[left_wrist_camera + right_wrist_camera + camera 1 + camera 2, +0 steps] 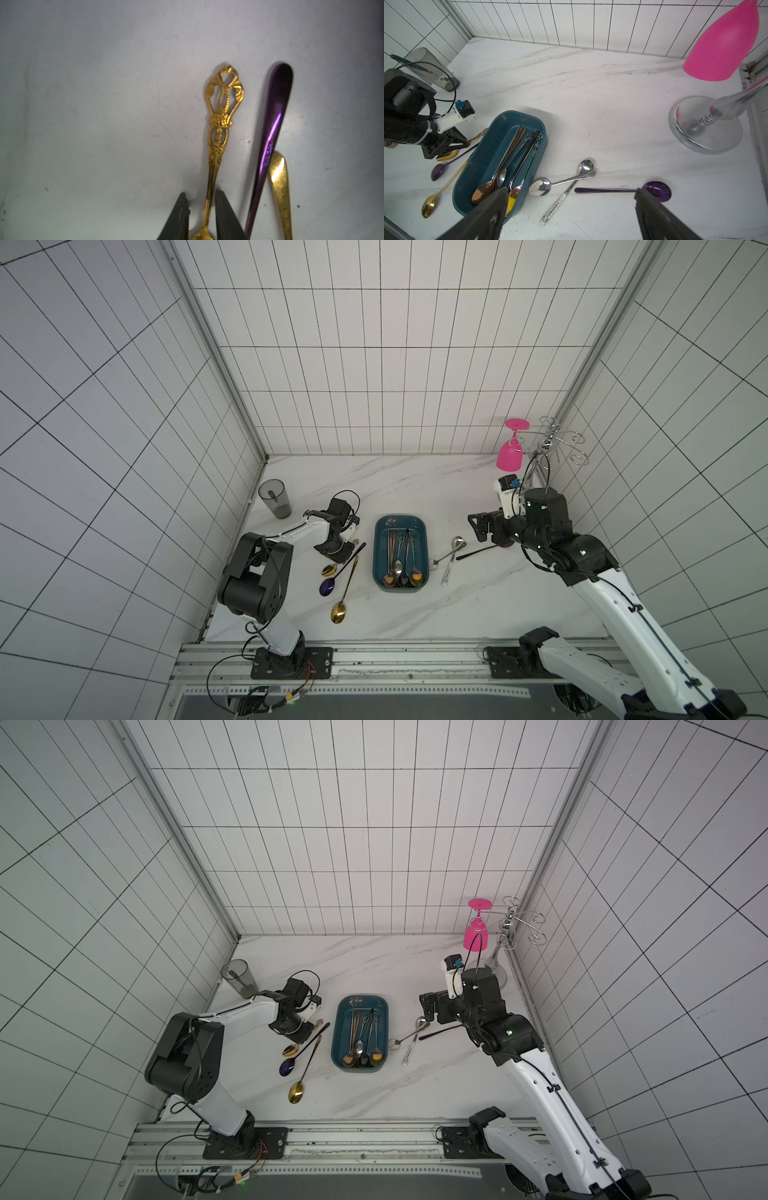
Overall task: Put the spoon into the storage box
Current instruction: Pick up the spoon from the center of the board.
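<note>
At the far left of the bench [415, 489], one grey cup [274, 499] is standing by the wall. Next, the left arm is reaching forward and low. Its hand [200, 193] is pointing down at the bench, with its two fingers sitting either side of the neck of an ornate gold spoon [220, 122]; whether they are pinching it I cannot tell. That spoon is lying on the bench just left of the storage box [381, 547], outside it, beside one purple spoon [328, 585] and one long gold spoon [338, 612], making three there. The box is holding at least four spoons, laid lengthwise. Right of it three more are lying: one silver spoon [539, 187] crossing one white-handled spoon [556, 205], and a second purple spoon [656, 190]. Above these the right arm is hanging raised, elbow bent, its hand [571, 192] spread wide and empty. One pink glass [510, 456] is hanging upside down on one chrome rack [557, 439].
</note>
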`<state>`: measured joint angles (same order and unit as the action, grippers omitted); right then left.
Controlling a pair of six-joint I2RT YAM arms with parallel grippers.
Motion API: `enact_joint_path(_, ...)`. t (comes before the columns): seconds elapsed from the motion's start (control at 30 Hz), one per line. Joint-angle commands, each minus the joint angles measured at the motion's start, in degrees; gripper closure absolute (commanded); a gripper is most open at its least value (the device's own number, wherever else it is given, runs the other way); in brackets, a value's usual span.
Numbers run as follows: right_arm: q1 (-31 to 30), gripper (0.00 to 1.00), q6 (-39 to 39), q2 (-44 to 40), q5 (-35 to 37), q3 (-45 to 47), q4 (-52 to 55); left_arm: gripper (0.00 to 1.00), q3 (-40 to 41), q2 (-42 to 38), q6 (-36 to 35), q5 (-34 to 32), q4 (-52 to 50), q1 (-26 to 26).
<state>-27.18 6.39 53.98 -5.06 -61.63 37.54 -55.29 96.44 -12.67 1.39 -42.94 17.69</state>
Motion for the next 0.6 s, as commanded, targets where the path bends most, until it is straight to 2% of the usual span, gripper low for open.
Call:
enact_joint_path(0.0,0.7,0.01,-0.7,-0.8,0.4,1.3,0.6,0.84,-0.9,1.2,0.8,0.9,-0.1,0.4)
enact_joint_path(0.27,0.9,0.01,-0.9,-1.2,0.9,1.6,1.0,1.00,-2.0,1.4,2.0,0.1,-0.7,0.5)
enact_joint_path(0.57,1.0,0.01,-0.4,-0.8,1.4,2.0,1.1,1.00,-6.4,-2.4,6.9,-1.4,-2.3,1.2)
